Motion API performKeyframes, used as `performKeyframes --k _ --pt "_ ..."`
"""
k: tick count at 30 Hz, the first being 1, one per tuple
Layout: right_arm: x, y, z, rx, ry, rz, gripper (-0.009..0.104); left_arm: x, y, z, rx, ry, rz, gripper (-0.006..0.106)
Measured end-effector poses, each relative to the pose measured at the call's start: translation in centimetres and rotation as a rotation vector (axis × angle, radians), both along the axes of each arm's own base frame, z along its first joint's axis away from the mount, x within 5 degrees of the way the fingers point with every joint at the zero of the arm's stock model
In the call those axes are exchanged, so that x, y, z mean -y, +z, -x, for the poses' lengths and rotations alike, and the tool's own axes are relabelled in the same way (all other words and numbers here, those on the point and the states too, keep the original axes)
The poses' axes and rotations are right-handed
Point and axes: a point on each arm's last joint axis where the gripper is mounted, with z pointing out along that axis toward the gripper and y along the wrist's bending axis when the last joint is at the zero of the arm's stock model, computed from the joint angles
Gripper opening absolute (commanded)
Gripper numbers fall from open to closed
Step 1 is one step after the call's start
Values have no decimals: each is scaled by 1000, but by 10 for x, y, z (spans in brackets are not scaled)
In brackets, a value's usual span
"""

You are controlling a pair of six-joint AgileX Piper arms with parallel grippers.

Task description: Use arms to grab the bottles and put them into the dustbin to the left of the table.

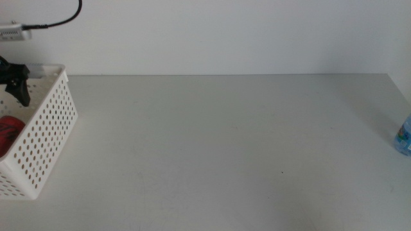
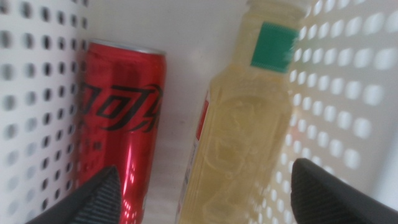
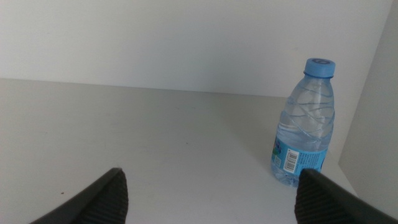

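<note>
The white perforated dustbin (image 1: 45, 131) stands at the table's (image 1: 225, 141) left edge. My left gripper (image 1: 16, 80) hangs over it, open and empty. In the left wrist view, my left gripper (image 2: 205, 169) looks down into the dustbin (image 2: 37, 93), where the slim red can (image 2: 121, 118) and the pale-yellow tea bottle (image 2: 249, 124) lie side by side. Part of the red can (image 1: 8, 131) also shows in the middle view. The clear water bottle (image 1: 404, 136) stands upright at the table's right edge. My right gripper (image 3: 211, 175) is open, over the table, short of the water bottle (image 3: 306, 124).
A white wall runs behind the table. A black cable and a white bracket (image 1: 16, 31) show above the dustbin. The right arm is out of the middle view.
</note>
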Motion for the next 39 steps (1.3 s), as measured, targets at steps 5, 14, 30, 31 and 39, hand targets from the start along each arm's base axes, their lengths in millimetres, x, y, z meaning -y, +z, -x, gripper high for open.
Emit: performKeyframes --k 5,14,30,31,39 --pt "0 0 0 0 0 0 94 25 52 19 122 -40 -33 94" --pt "0 0 0 0 0 0 94 136 115 87 456 -355 10 94" --pt "0 0 0 0 0 0 94 197 124 250 659 -777 148 94" --pt "0 0 0 0 0 0 94 198 122 257 670 -798 157 94" --pt "0 0 0 0 0 0 94 180 117 310 872 -861 214 94"
